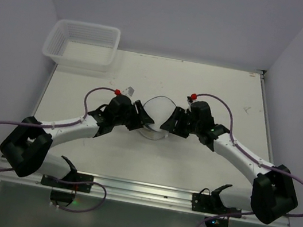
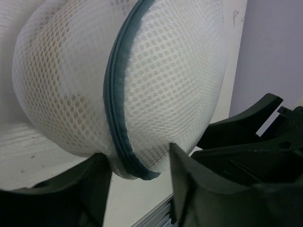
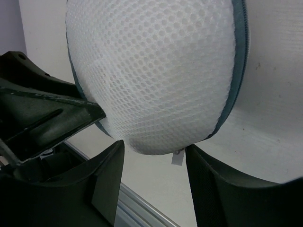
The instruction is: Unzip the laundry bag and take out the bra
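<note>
Two grippers flank the laundry bag (image 1: 157,114), zip rim (image 2: 113,94) shut.
On the bag's left my left gripper (image 2: 137,153), on its right my right gripper (image 3: 155,147), fingers apart astride its edge; pinching or not, I cannot tell. Mesh could slip free if the grip is loose.

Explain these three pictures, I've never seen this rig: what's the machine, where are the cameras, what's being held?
Two robot arms stand on a table. The overhead picture looks down from behind them; the other two come from a camera on each wrist. Between the arms is the laundry bag, a white mesh case whose grey-blue zip looks closed. The left end effector and right end effector each have fingers either side of its edge; whether they pinch it I cannot tell. A white basket stands far left.
</note>
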`<state>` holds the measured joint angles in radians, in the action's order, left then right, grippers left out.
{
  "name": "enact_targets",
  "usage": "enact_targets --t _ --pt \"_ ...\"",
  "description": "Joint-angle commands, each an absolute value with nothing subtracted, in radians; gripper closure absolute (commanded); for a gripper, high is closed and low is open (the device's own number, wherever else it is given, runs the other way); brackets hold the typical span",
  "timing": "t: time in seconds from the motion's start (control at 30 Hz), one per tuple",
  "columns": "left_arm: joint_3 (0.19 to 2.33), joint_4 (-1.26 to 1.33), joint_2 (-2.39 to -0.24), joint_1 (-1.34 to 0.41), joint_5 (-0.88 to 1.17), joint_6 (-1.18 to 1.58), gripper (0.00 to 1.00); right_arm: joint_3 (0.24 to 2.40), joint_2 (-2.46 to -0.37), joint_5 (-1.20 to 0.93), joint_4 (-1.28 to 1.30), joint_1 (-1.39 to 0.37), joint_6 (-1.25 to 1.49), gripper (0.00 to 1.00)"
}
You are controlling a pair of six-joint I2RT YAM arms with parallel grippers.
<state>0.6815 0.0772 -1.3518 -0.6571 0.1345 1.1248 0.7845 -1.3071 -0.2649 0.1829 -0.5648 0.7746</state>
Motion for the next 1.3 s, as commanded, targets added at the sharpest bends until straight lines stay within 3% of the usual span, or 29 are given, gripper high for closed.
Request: enact_targets --t 0.0,0.03,0.07,0.13,0.33,0.5,1.03,1.27 --pt "0.718 0.201 -1.385 -0.666 0.156 1.153 0.53 0.819 -1.269 -0.264 0.15 -0.569 0.767 0.43" --pt "0.719 0.21 -1.397 -0.667 0.167 1.16 0.63 0.821 -1.255 -0.255 0.158 -0.569 0.761 0.43" --pt "0.724 0.218 -1.402 -0.669 0.172 1.169 0.86 0.821 -1.243 -0.242 0.166 -0.568 0.752 0.43" --pt "0.733 0.227 -1.413 -0.672 0.179 1.175 1.0 0.815 -1.214 -0.2 0.186 -0.569 0.716 0.42" --pt "0.742 0.229 -1.398 -0.676 0.176 1.226 1.0 0.744 -1.063 -0.135 0.186 -0.571 0.667 0.41" --pt "0.749 0.239 -1.394 -0.676 0.181 1.278 1.0 0.641 -0.994 -0.161 0.085 -0.589 0.707 0.5" --pt "0.744 0.267 -1.358 -0.676 0.184 1.39 1.0 0.526 -1.107 -0.235 -0.135 -0.589 0.834 0.65" --pt "0.736 0.273 -1.347 -0.676 0.19 1.405 1.0 0.515 -1.138 -0.229 -0.181 -0.588 0.83 0.66"
